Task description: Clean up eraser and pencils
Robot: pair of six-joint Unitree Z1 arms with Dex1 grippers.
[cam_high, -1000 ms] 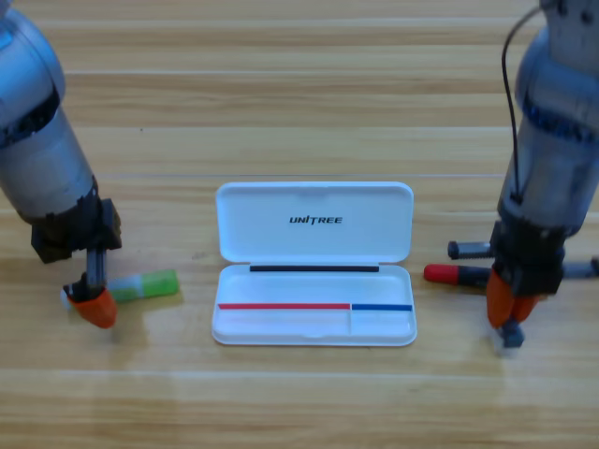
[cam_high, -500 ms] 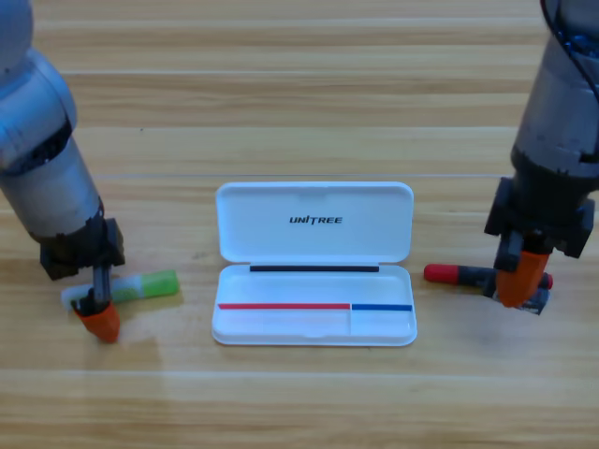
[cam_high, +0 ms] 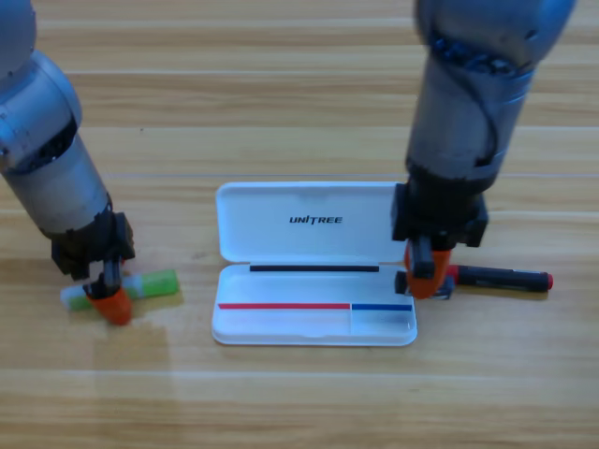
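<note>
On the wooden worktop (cam_high: pixel 299 112), we see the right end effector (cam_high: pixel 426 281) grasping the eraser (cam_high: pixel 438 285) just right of the open case (cam_high: pixel 314 318), while the left end effector (cam_high: pixel 112 301), grip unclear, sits on the crosswise green pencil (cam_high: pixel 154 283).

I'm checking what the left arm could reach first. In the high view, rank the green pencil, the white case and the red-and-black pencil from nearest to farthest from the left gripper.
From the left gripper, at the table's left:
1. Green pencil: right under the gripper, lying across it.
2. White case: open in the middle, to the gripper's right.
3. Red-and-black pencil: far right, beyond the case, beside the right gripper.
</note>
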